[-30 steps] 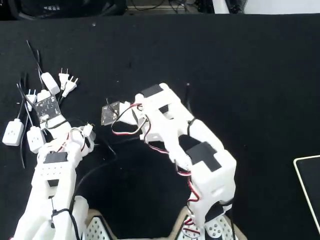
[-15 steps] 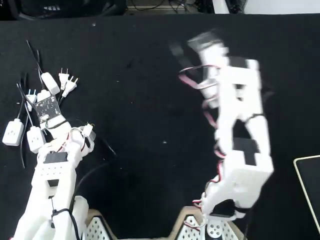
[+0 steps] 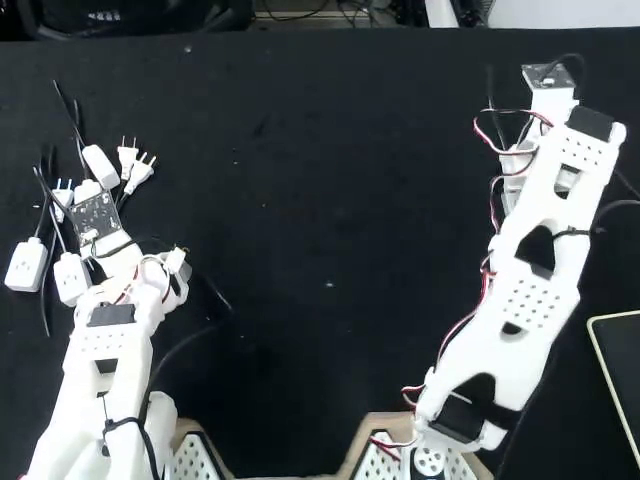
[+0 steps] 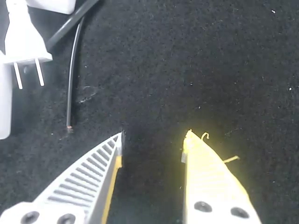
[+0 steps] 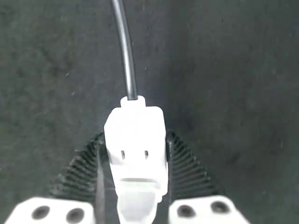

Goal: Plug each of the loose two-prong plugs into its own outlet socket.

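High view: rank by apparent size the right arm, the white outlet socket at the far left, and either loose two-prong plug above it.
1. right arm, largest by far, though it stands nearer the camera.
2. outlet socket.
3. two-prong plug, smallest; the two plugs lying side by side look alike.

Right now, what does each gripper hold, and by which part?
The right gripper clamps the white outlet socket by its side walls; the left gripper is open and empty.
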